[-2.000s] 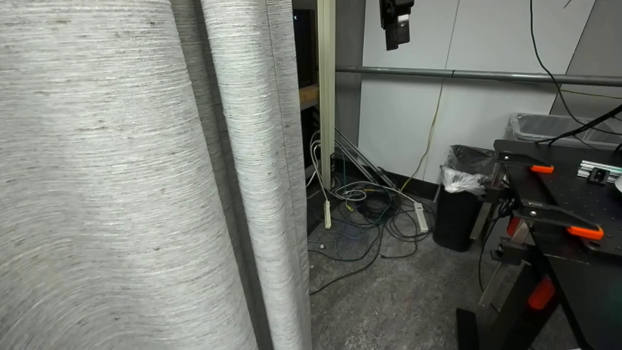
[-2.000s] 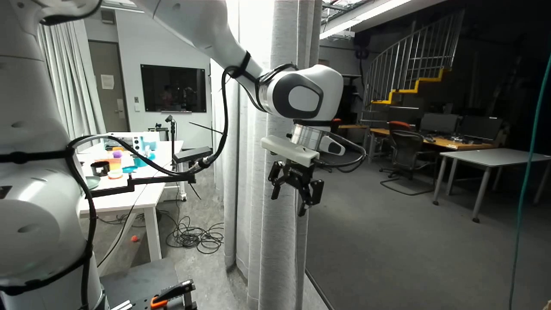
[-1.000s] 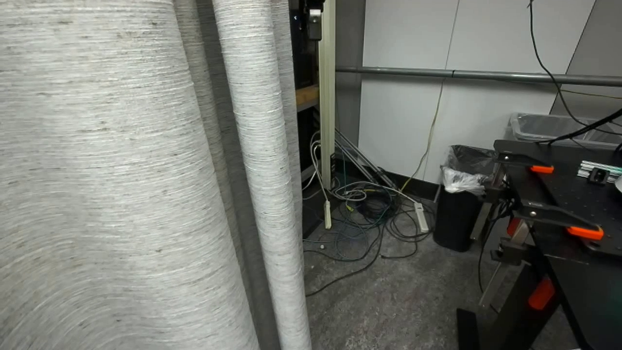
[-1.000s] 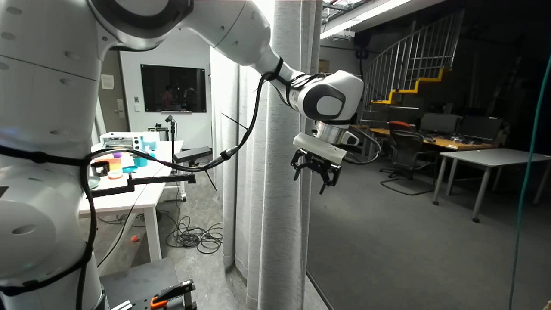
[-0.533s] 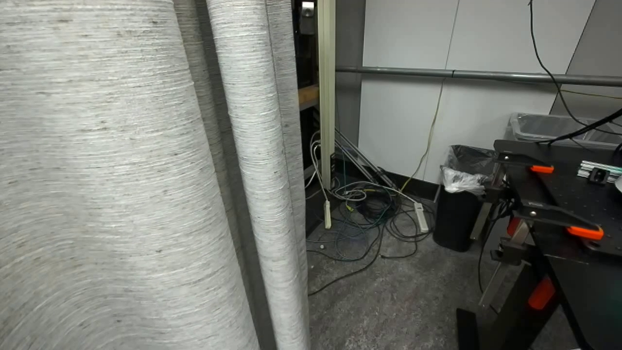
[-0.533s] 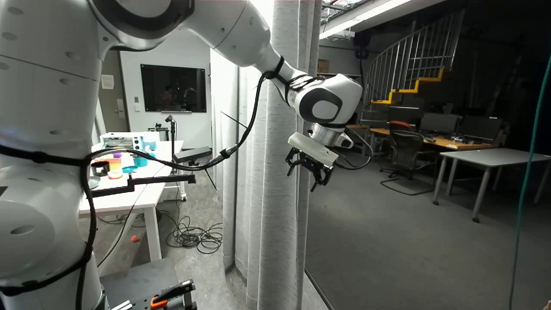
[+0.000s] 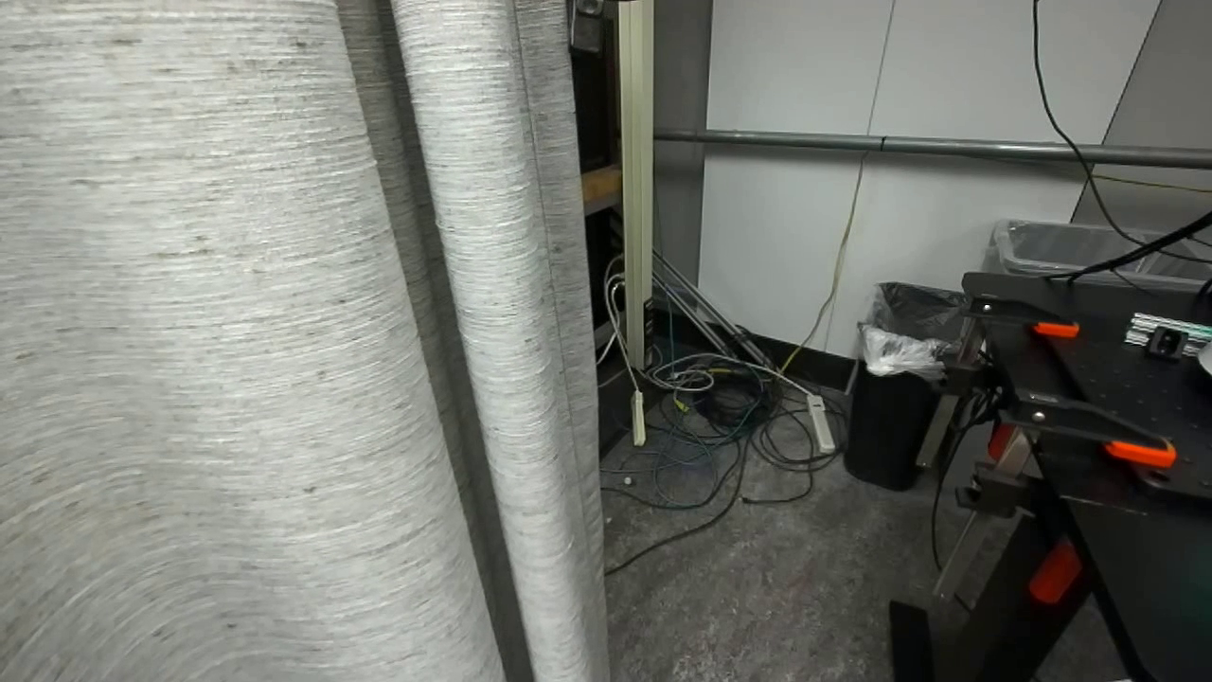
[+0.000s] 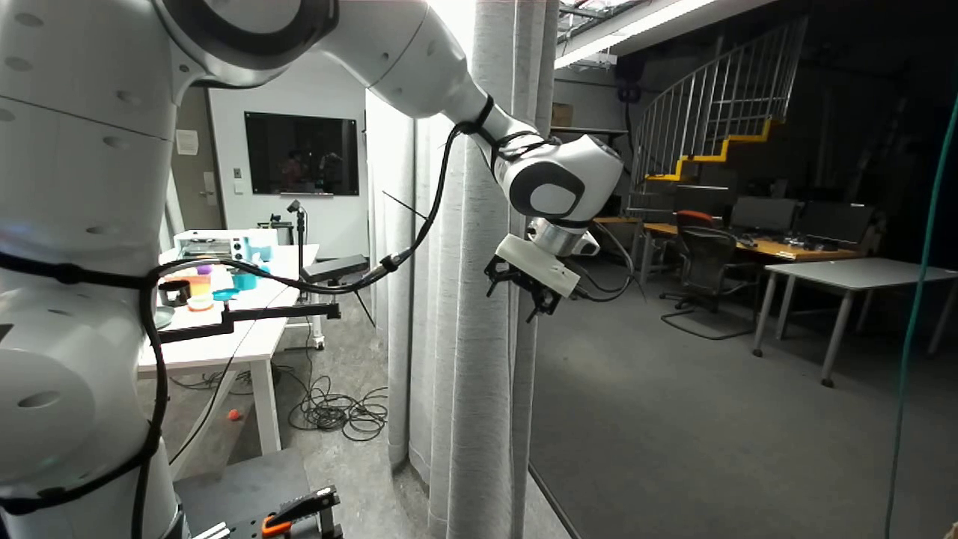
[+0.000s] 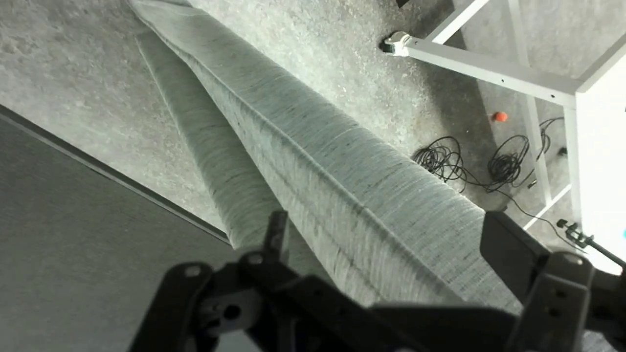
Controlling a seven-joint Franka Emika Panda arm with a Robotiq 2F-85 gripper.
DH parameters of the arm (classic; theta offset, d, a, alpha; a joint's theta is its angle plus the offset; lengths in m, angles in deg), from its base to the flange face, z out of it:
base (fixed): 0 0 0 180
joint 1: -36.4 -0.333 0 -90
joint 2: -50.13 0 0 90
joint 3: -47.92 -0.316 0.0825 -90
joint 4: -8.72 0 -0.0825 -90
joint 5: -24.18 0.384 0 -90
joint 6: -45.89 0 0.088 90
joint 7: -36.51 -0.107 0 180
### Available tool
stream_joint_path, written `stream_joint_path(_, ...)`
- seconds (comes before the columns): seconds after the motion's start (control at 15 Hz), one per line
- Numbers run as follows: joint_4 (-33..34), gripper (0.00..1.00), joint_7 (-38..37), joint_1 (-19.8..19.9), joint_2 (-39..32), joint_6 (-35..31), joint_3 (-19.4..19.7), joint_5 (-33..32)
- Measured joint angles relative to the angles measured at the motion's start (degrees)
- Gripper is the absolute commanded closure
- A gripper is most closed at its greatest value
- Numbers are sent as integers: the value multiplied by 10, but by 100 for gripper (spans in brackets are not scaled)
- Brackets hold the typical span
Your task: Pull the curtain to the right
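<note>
We find the very large light grey woven-fabric curtain [image 8: 483, 389] hanging beside the black two-fingered claw [image 8: 511, 305]. Against a second ago, the claw sits tilted further over it, jaws apart; we judge it is lining up a grip, pull pending. The curtain shows upright folds, finely streaked across.

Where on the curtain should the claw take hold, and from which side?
Likely best: pinch the ridged vertical fold of the curtain, coming from the side where the claw hangs, one jaw to each side of it. The curtain is too broad to span whole, but this fold narrows to a ridge that runs between the open jaws in the wrist view.
</note>
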Motion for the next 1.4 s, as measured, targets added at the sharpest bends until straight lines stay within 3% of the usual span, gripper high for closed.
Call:
stream_joint_path(0.53,-8,0,122,0,2,-64,-5,21)
stream_joint_path(1.07,-108,0,129,-4,33,-290,-15,30)
stream_joint_path(1.4,-163,0,128,-7,49,-369,-29,30)
